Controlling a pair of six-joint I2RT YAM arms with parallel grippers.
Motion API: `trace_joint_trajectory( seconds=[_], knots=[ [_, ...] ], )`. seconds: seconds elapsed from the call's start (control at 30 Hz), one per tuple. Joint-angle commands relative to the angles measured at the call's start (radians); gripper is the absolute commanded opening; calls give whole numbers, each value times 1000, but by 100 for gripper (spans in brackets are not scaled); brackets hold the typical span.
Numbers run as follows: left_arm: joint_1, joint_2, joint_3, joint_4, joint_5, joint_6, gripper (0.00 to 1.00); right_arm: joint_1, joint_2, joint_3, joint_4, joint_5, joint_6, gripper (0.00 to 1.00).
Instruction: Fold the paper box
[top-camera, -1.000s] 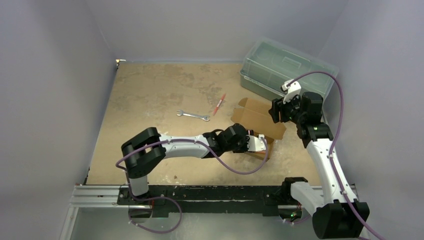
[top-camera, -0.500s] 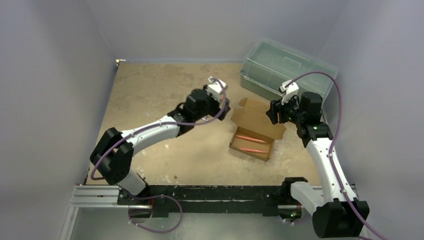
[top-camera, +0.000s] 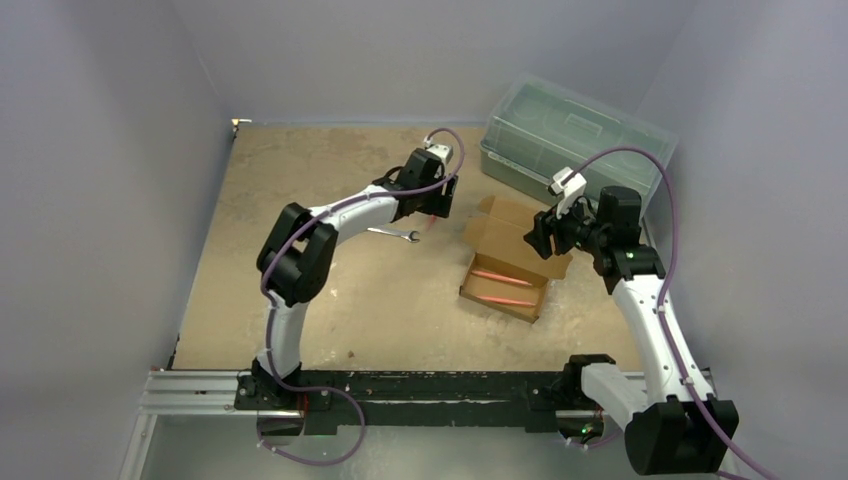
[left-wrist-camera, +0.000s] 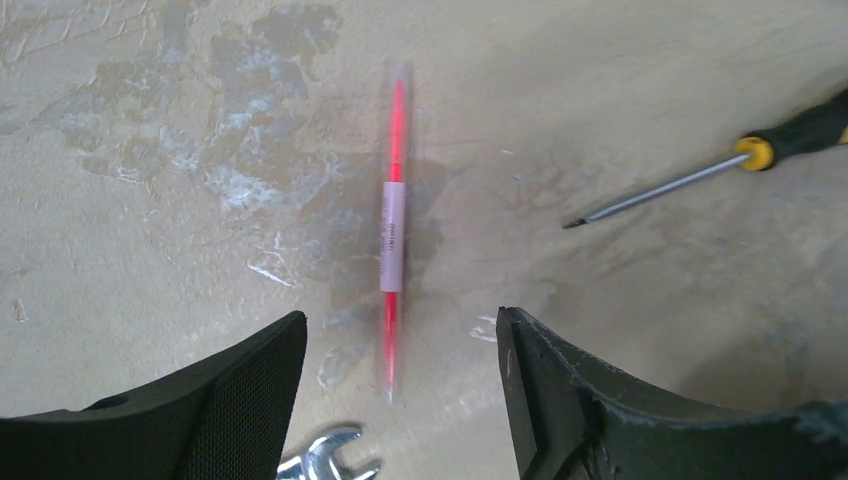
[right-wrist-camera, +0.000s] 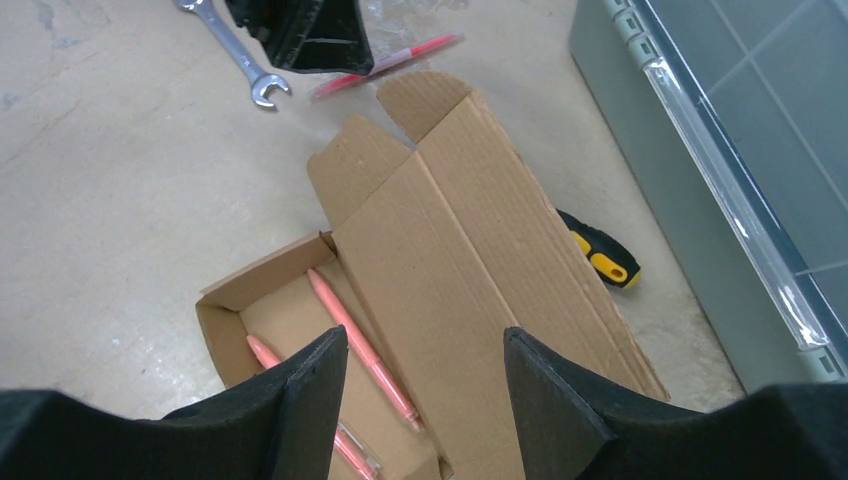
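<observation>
Paper box (top-camera: 510, 262) sits on the right half of the counter (top-camera: 300, 200), unfolded: tray open, lid panel laid back toward the far side with its tuck flaps spread.

Right gripper (top-camera: 535, 235) is over the lid end of the box, jaws apart, nothing held. In the right wrist view the gripper (right-wrist-camera: 422, 345) frames the lid panel, with the box (right-wrist-camera: 480, 260) running away from the fingers and the open tray to the left of the panel. Can't tell whether the fingers touch the cardboard.

Two pink pens lie inside the tray, one (right-wrist-camera: 365, 345) along the lid crease side, the other (right-wrist-camera: 265, 355) beside it nearer the outer wall. Black/yellow screwdriver (right-wrist-camera: 598, 255) lies on the counter just beyond the lid's right edge, between the box and the green-tinted bin (right-wrist-camera: 720, 150).

Left gripper (top-camera: 438, 200) is off to the left of the box, apart from it, jaws wide and empty. Its wrist view has the gripper (left-wrist-camera: 400, 330) above a red pen (left-wrist-camera: 393, 215) lying on the counter, lined up with the gap between the fingers. Wrench (left-wrist-camera: 325, 460) head pokes in at the bottom edge, just near of the pen. Screwdriver tip (left-wrist-camera: 700, 165) is to the right.

Bin (top-camera: 570, 135) stands at the far right corner, behind the box.
</observation>
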Motion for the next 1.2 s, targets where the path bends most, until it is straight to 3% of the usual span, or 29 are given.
trace_joint_trajectory(
  seconds=[0.0,0.3,0.47,0.6,0.9,1.17],
  knots=[
    [0,62,124,-129,-81,36,68,-2,6,19,-5,-43,-25,62],
    [0,158,276,-197,-112,102,70,-2,7,21,-8,-43,-28,62],
    [21,193,320,-208,-56,113,78,-2,3,22,-8,-41,-31,62],
    [53,199,326,-184,25,72,79,-3,1,22,-9,-45,-32,62],
    [55,313,451,-277,-49,43,52,-2,5,25,-14,-51,-38,62],
    [52,298,414,-238,12,20,50,-2,12,24,-14,-55,-40,62]
  ],
)
